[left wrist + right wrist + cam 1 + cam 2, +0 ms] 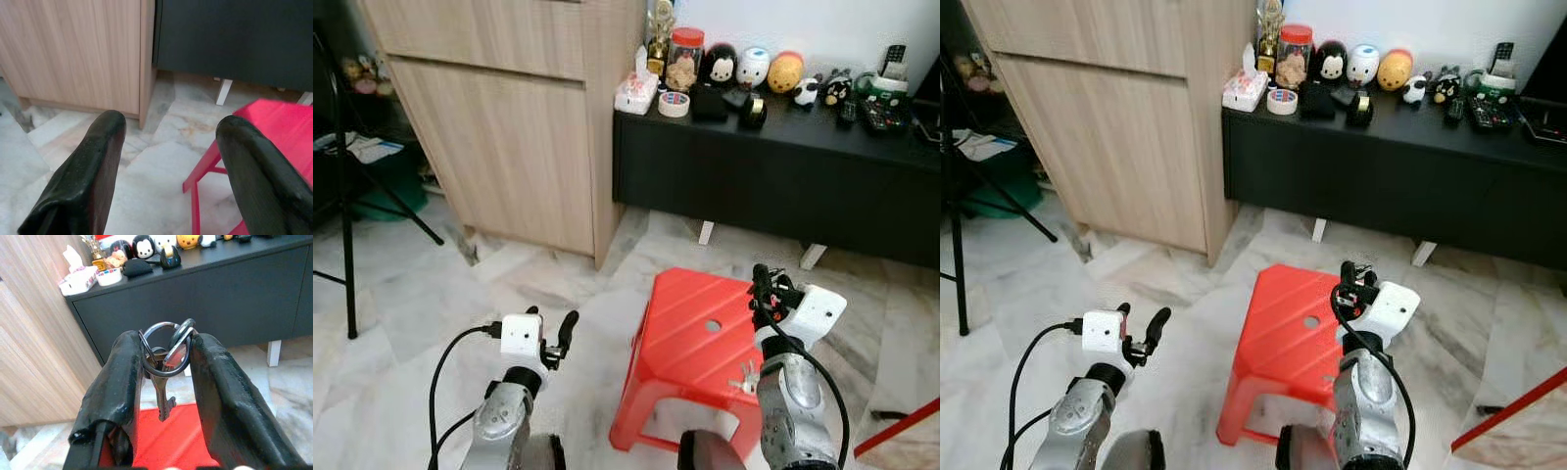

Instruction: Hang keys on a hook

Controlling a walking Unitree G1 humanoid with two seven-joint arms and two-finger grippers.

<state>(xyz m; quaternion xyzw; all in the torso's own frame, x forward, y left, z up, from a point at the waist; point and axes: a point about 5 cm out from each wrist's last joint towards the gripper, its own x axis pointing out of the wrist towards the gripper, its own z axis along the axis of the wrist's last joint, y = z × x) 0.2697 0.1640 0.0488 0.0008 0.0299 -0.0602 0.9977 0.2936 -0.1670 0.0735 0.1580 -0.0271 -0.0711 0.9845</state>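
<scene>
My right gripper is shut on a bunch of keys: the metal rings are pinched between the two black fingers and one key dangles below. In the left eye view that gripper is raised over the right side of a red plastic stool, pointing toward the black cabinet. My left gripper is held low over the floor left of the stool, with its fingers spread wide and nothing between them. A small metal piece shows beside my right forearm at the stool's edge.
A low black cabinet stands ahead, topped with toy figures, a jar, a tissue box and a tape roll. A tall wooden cupboard is at left, with a black folding chair's legs further left. The floor is marble.
</scene>
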